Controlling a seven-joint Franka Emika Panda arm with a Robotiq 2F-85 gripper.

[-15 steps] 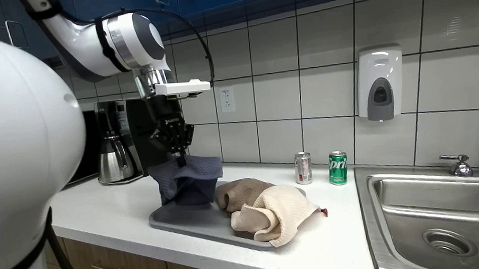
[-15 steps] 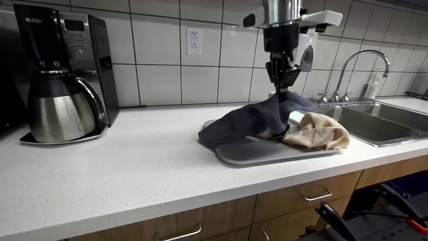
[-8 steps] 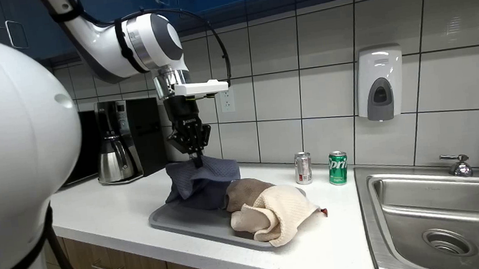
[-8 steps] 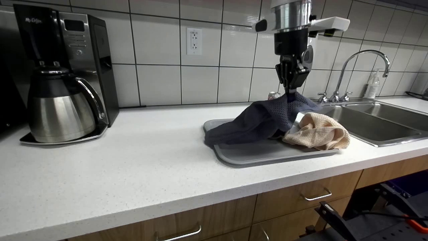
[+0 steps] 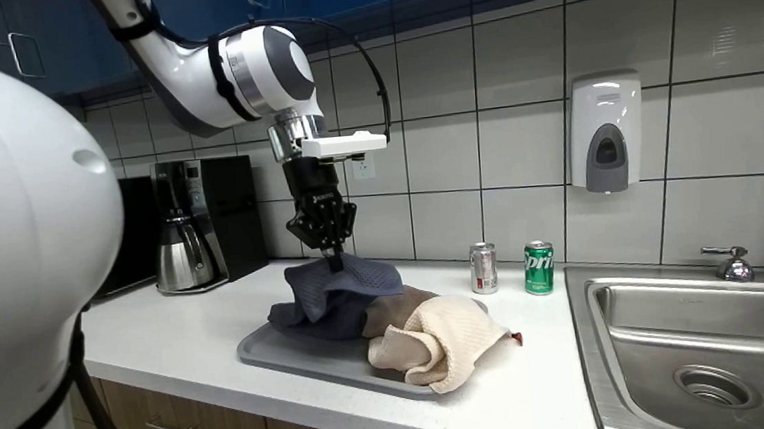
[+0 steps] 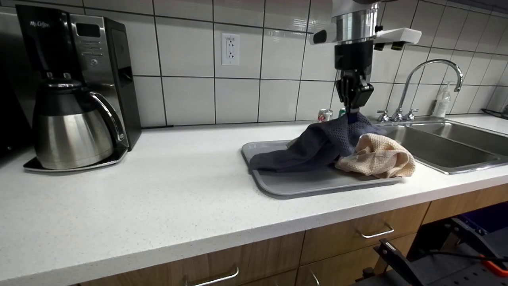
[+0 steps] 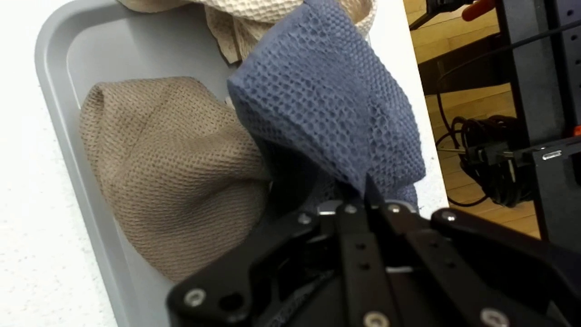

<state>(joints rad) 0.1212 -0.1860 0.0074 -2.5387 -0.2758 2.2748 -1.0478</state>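
Currently, in an exterior view: 1 black gripper (image 5: 336, 267), pointing down, jaws pinched narrow on a raised fold of 1 slate-blue cloth (image 5: 337, 298). The slate-blue cloth drapes from that grip to 1 gray tray (image 5: 311, 357) on 1 white counter (image 5: 164, 337). Also on the tray: 1 brown cloth (image 5: 396, 308), partly hidden, and 1 cream cloth (image 5: 458, 336), extending past the tray's edge. Farther back: 1 silver can (image 5: 483, 269) and 1 green can (image 5: 539, 268), both upright, the green can nearer 1 steel sink (image 5: 594, 348). Mounted on 1 tiled wall (image 5: 446, 157): 1 soap dispenser (image 5: 605, 133).

In an exterior view: 1 coffee maker (image 6: 92, 59) with 1 steel carafe (image 6: 73, 135), well apart from the tray; 1 wall outlet (image 6: 230, 49); 1 curved faucet (image 6: 434, 61); 1 pump bottle (image 6: 443, 101). The slate-blue cloth's trailing end lies at the tray's rim.

In the wrist view: jaws together at the slate-blue cloth's fold; the brown cloth beside it, lying on the tray; the cream cloth at the upper edge, partly behind the slate-blue cloth; 1 coiled cable (image 7: 497, 129) on the floor (image 7: 485, 100).
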